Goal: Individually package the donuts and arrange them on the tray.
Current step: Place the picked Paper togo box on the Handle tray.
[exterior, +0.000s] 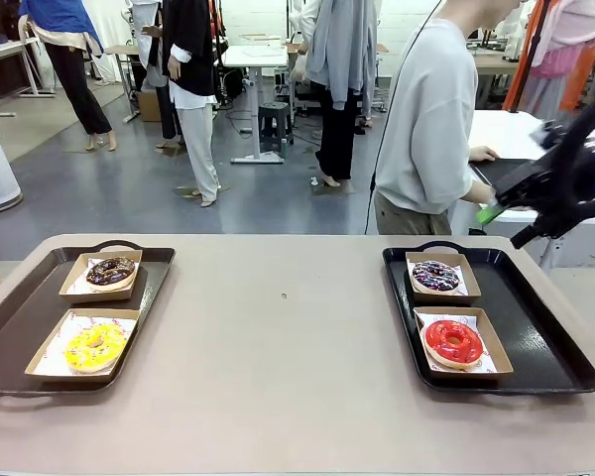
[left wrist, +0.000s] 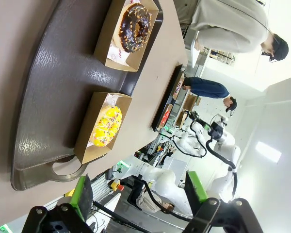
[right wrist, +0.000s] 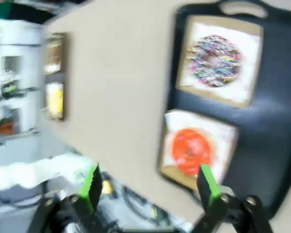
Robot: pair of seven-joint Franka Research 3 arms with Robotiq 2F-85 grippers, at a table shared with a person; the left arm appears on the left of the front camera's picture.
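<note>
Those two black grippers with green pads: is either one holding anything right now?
No. The left gripper and the right gripper both stand open and empty; each iced ring donut, like the glossy red donut, sits in its cardboard box.

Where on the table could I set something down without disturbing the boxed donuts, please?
The widest bare patch is the tabletop between the left tray and the right tray. The near edge strip below both trays is also free. Each tray is crowded with two donut boxes, leaving bare room only along its outer side.

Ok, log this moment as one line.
donuts: four, boxed, two per tray | left gripper: open | right gripper: open, above red donut
</note>
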